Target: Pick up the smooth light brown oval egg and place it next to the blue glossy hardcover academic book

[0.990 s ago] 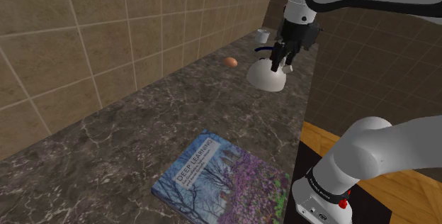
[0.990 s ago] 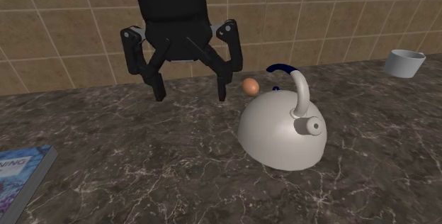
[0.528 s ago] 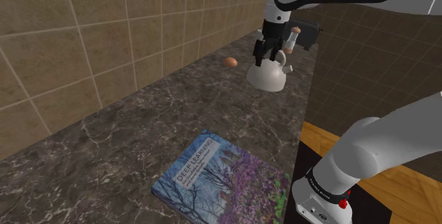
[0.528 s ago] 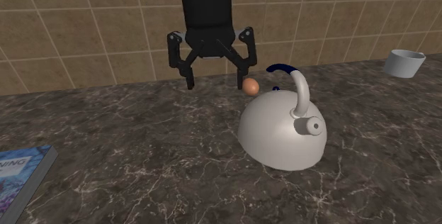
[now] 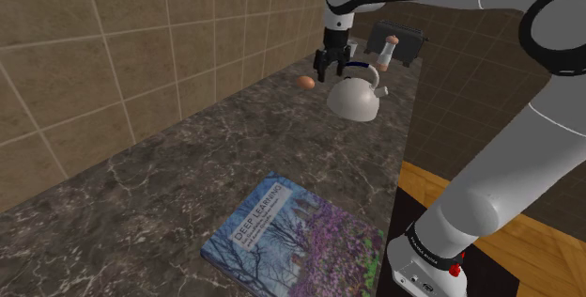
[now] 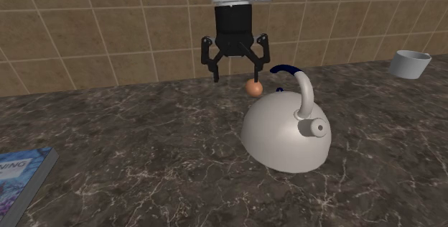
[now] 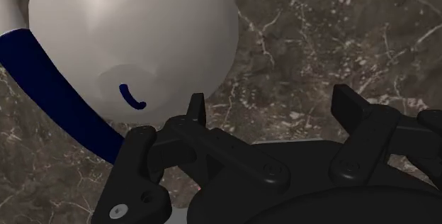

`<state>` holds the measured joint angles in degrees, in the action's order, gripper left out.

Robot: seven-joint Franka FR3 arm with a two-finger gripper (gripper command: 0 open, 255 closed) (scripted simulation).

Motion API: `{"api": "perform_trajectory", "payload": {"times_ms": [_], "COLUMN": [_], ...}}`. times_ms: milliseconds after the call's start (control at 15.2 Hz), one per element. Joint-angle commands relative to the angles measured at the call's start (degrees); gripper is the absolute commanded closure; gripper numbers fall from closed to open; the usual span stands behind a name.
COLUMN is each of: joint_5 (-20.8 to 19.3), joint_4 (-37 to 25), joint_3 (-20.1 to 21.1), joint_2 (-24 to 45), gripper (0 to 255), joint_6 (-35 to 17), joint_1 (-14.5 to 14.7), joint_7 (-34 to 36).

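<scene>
Hand (image 6: 236, 79) wide open, empty, near egg (image 6: 253, 87); I centre over it first, stay clear of kettle (image 6: 287, 128), then close gently

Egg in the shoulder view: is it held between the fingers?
No, the egg lies on the counter, apart from the open fingers that hang beside it.

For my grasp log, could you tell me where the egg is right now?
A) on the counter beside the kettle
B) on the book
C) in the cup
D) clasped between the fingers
A: the egg lies on the counter beside the white kettle, and the open gripper near it does not clasp it.
</scene>
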<state>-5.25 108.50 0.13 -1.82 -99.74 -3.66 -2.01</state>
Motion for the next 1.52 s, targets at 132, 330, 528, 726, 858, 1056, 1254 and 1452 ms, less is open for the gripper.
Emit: {"api": "perform_trajectory", "payload": {"times_ms": [132,330,528,726,858,1056,1254,1452], "joint_5": [-0.05,0.00,0.11,0.28,0.30,0.27,0.23,0.22], "joint_4": [-10.35,-19.50,-30.40,-44.46,-46.55,-42.59,-39.11,-38.48], "joint_3": [-0.41,-0.74,-1.03,-1.28,-1.34,-1.34,-1.36,-1.36], "joint_2": [10.05,18.13,26.89,37.15,39.15,38.11,37.36,37.24], "gripper": [0,0,0,0,0,0,0,0], "joint_6": [1.71,3.82,6.99,11.84,12.13,9.21,6.47,5.96], "joint_1": [-0.42,-0.78,-1.17,-1.61,-1.75,-1.86,-1.97,-2.00], "joint_7": [-0.44,-0.91,-1.46,-2.10,-2.21,-2.08,-1.98,-1.96]}}
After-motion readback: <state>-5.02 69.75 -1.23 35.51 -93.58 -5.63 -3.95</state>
